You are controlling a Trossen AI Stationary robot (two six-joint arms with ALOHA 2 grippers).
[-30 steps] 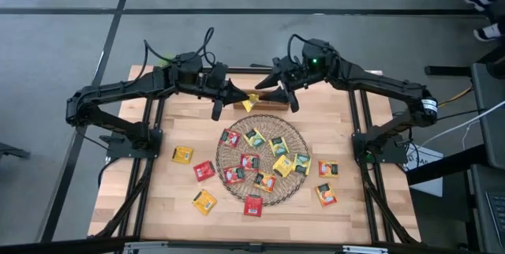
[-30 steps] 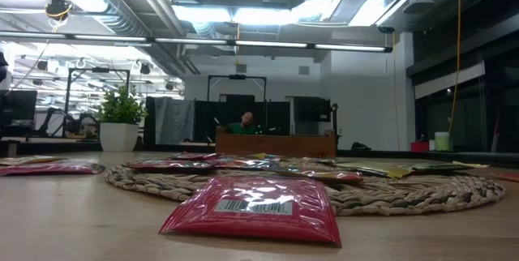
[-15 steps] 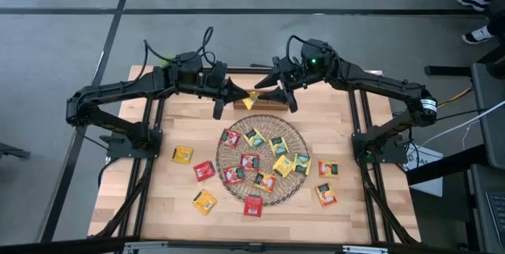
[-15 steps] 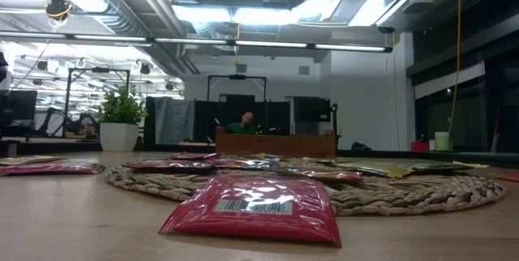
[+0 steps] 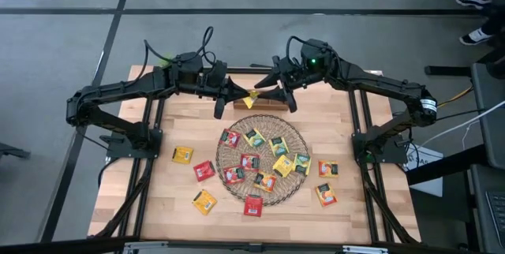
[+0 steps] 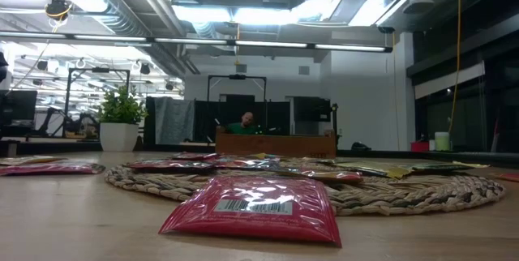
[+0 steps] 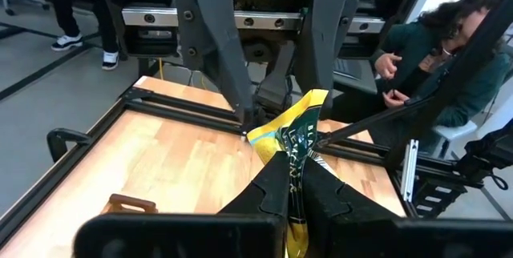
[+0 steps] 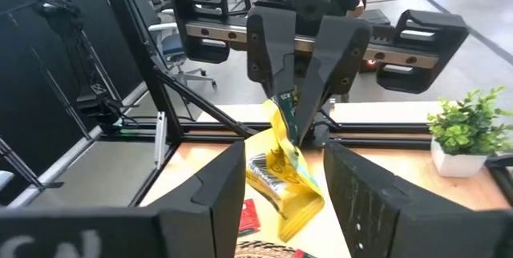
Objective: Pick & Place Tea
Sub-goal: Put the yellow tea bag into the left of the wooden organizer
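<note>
A yellow tea sachet (image 5: 252,97) hangs in the air above the table's far middle, with my left gripper (image 5: 241,95) shut on it. My right gripper (image 5: 262,93) faces it from the other side. It is open, with one finger (image 8: 228,190) on each side of the sachet (image 8: 280,174); I see no touch. Several more red, yellow and orange tea sachets lie flat on the round wicker mat (image 5: 296,140), and others lie on the wood around it, such as a red one (image 6: 251,208) at the near edge. My left gripper pinches one end of the yellow sachet (image 7: 292,170) between its two fingers. The fingers come about level from the table's left. The sachet sticks out past the fingertips toward my right gripper, bent and crumpled, lifted clear of the table.
A low wooden box (image 5: 272,105) stands under the two grippers at the table's far middle. A potted plant (image 8: 465,134) is at the far left corner. Loose sachets lie left (image 5: 182,155) and right (image 5: 328,168) of the mat. A person sits beyond the table (image 7: 449,58).
</note>
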